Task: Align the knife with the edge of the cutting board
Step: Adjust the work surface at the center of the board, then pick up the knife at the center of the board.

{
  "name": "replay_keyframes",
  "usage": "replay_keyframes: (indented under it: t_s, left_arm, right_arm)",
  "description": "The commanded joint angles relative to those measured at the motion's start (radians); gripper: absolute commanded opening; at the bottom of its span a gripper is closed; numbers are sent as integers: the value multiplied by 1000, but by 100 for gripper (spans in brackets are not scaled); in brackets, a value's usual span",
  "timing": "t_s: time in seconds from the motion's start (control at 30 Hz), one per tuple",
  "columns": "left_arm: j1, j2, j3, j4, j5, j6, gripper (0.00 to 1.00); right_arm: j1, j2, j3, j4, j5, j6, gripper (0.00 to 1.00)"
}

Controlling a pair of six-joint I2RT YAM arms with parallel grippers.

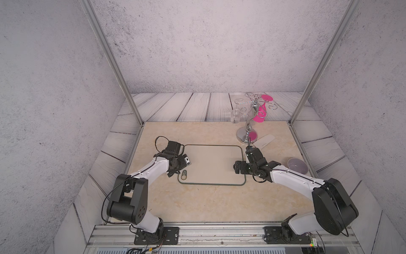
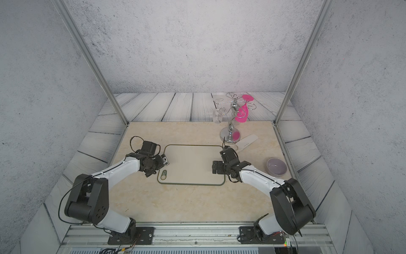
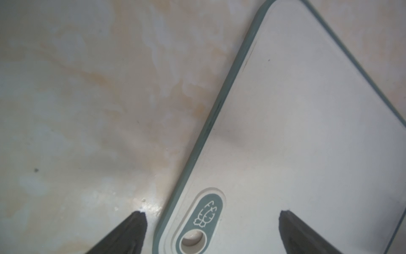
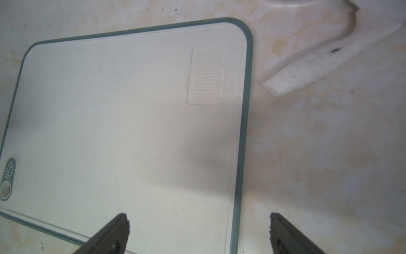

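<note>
Currently knife (image 1: 264, 140) lies beside cutting board (image 1: 213, 165); right hand (image 4: 198, 217) open.

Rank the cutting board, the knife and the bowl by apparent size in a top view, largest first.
1. cutting board: clearly largest.
2-3. bowl and knife: unsure. They look similar, and the right arm hides part of the knife.

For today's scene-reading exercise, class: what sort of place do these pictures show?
Probably a mock kitchen counter inside a robot test booth: a cutting board, knife and glass stand sit on a marble-look top, fenced by an aluminium frame.
</note>
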Motion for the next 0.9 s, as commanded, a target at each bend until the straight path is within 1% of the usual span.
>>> replay_keyframes:
  t_s: [0.0,0.23,0.33,0.47,0.53,0.7,0.8,0.87]
  left_arm:
    - [-5,-72,18,-29,-59,58,100]
    - [-5,-231,34,-78,-118,119,100]
    - [-5,-269,56,-118,-132,138,100]
    - [-6,-301,74,-160,-138,156,100]
    - [-8,-324,66,-160,-130,148,100]
    - [-16,-368,38,-146,-97,147,100]
    - [-23,-386,27,-149,-99,146,100]
    - [-32,-393,19,-147,-98,147,100]
  right_arm:
    - [3,-46,-16,-10,66,-5,99]
    - [2,-102,6,-87,169,-17,99]
    - [-4,-117,20,-119,193,-20,99]
    - [-32,-134,40,-147,223,1,99]
    - [-72,-134,48,-150,219,9,99]
    - [-216,-52,139,-204,161,46,99]
    - [-271,45,227,-254,141,65,99]
    - [-302,120,299,-294,97,75,95]
